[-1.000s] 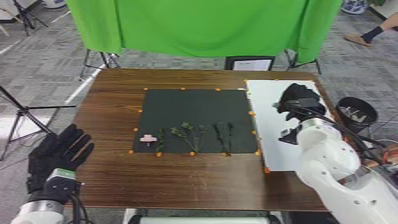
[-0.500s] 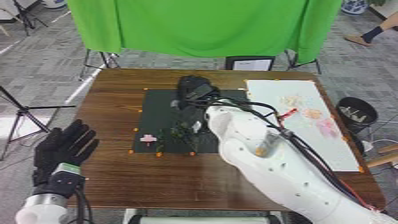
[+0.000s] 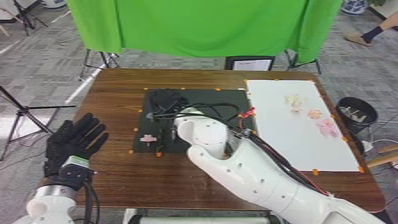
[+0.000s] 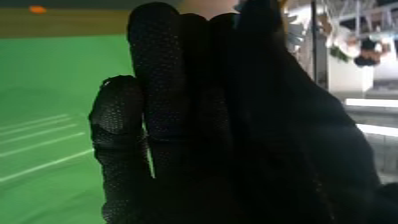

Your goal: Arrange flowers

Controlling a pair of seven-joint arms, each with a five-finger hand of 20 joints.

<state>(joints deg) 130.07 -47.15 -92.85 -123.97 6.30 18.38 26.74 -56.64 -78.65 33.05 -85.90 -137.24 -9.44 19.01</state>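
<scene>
My right hand (image 3: 166, 101) is over the upper left of the dark mat (image 3: 213, 95). In the right wrist view my right hand (image 4: 191, 115) has its fingertips and thumb drawn together on a pale peach flower (image 4: 209, 7), mostly hidden behind them. A small pink flower (image 3: 148, 138) lies at the mat's lower left, with a green stem (image 3: 161, 144) beside it. My arm covers the other greenery. On the white sheet (image 3: 284, 150) lie yellowish flowers (image 3: 294, 100), a peach one (image 3: 314, 114) and pink ones (image 3: 328, 128). My left hand (image 3: 71, 140) hovers open at the table's left edge.
Orange markers edge the mat and sheet. A dark bin (image 3: 357, 111) with items in it stands off the table's right side. A green cloth (image 3: 195, 30) hangs beyond the far edge, and a black tripod (image 3: 27, 107) stands at the left.
My right hand has swung left from the white sheet, over the mat's far edge, to the mat's upper left, uncovering the flowers on the sheet. My left hand has shifted slightly right.
</scene>
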